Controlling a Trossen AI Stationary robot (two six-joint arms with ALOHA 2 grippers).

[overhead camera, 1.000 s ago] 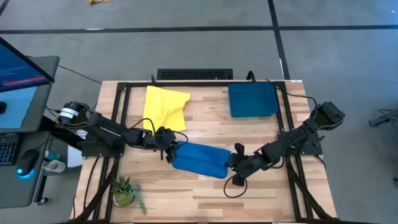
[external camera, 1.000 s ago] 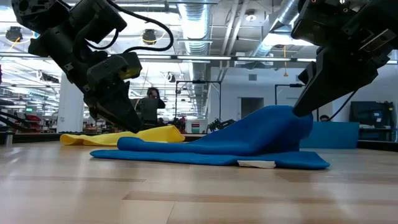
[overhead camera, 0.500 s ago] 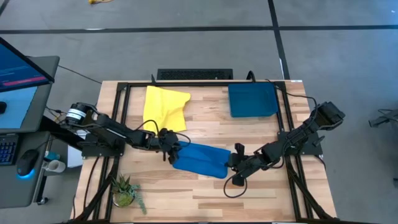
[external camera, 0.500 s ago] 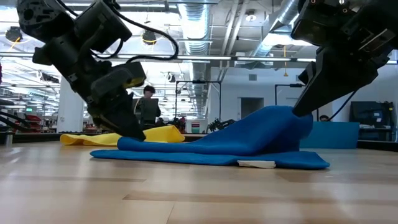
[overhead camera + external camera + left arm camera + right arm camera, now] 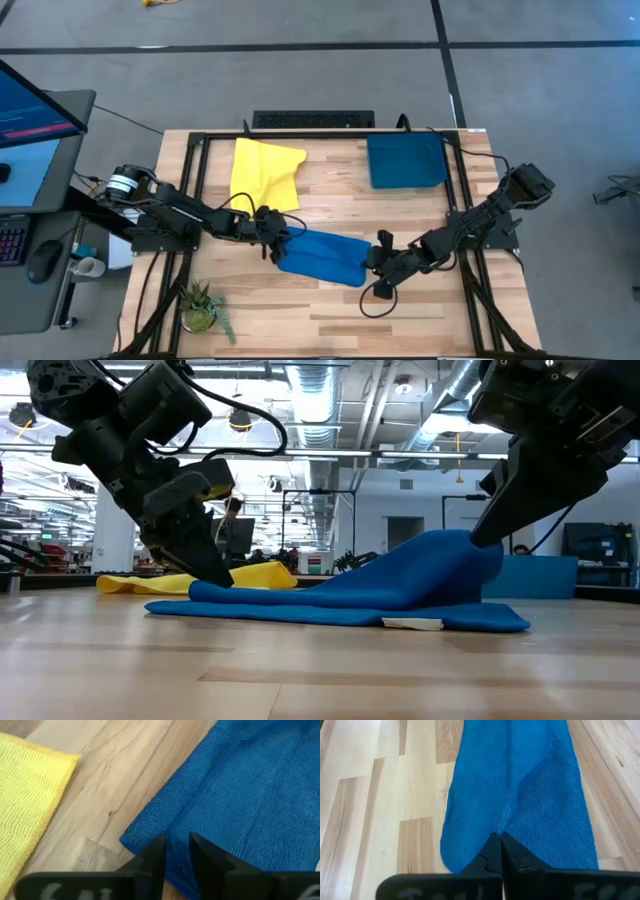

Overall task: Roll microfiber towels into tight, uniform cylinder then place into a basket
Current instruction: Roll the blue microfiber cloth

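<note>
The blue towel point(image 5: 320, 257) lies folded along the middle of the table, its right end raised into a hump point(image 5: 440, 560). My left gripper point(image 5: 276, 243) is at its left end, its fingers close together on the cloth point(image 5: 177, 851). My right gripper point(image 5: 372, 262) is shut on the towel's right end point(image 5: 499, 837). The yellow towel point(image 5: 265, 172) lies flat at the far left. The dark teal basket point(image 5: 405, 160) stands at the far right. My left gripper is closing on the blue towel's upper layer edge point(image 5: 176, 832) near its left corner, with a narrow strip of cloth between the two fingers. The fingers slant down from the table's left. That end of the towel lies on the table. My right gripper pinches a fold at the towel's right end point(image 5: 501, 822) between its shut fingers. The fingers slant down from the table's right and lie along the towel. The pinched end is lifted off the table, and the rest slopes down to the table.
A small potted plant point(image 5: 200, 305) stands at the near left corner. A white tag point(image 5: 412, 624) shows under the towel's near edge. Bare wood lies along the near side point(image 5: 330, 315). A person point(image 5: 232, 525) shows in the room behind.
My left gripper has moved down and toward the table's right, onto the blue towel's left end, then held still. The towel's shape has not changed.
</note>
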